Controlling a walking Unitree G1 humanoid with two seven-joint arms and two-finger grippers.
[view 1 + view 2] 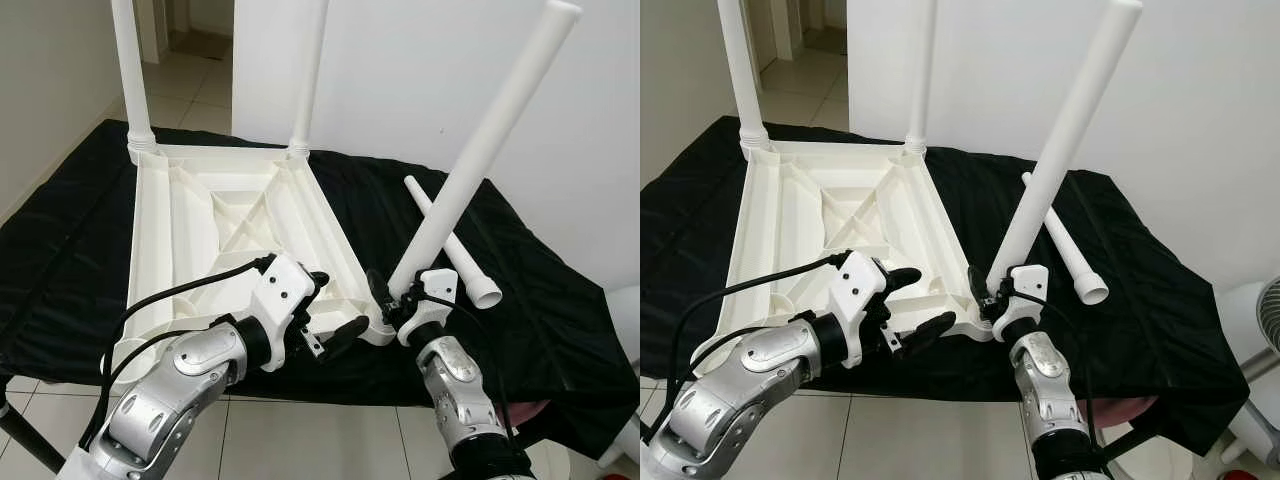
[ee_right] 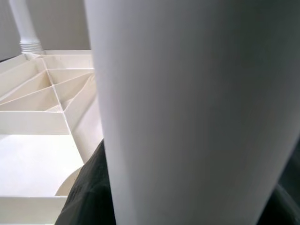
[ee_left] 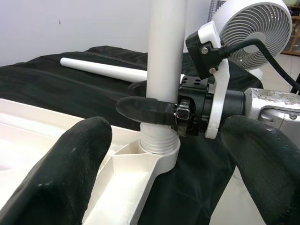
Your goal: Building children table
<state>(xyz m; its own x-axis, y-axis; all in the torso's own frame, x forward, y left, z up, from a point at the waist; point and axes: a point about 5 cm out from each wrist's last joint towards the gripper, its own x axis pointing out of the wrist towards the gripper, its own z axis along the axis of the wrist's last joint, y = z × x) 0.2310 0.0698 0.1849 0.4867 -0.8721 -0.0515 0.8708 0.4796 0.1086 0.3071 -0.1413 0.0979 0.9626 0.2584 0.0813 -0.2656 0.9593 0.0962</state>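
White plastic tabletop [image 1: 225, 235] is lying upside down on a surface draped in black cloth [image 1: 60, 250], ribbed underside facing up. Two far legs [image 1: 130, 70] are already standing upright in the far corner sockets.

Right end effector [image 1: 392, 298] is clenching the third leg [image 1: 490, 130] low down near its threaded end, fingers wrapping the tube from both sides. That leg is sitting in the near right corner socket [image 3: 157, 147] of the tabletop and standing about upright. In the left wrist view the threads are showing just above the socket rim, so it is not fully seated. In the right wrist view the leg is very close to the lens, with the ribbed underside beside it.

Left end effector [image 1: 335, 305] is hanging released, fingers spread apart, just beside the near edge of the tabletop close to that same corner, grasping nothing.

Fourth leg [image 1: 455, 245] is lying loose on the black cloth to the right of the tabletop, open end facing the near side, just behind the third leg.

White fan [image 3: 255, 23] is standing off to the right beyond the surface. Tiled floor [image 1: 300, 440] is below.
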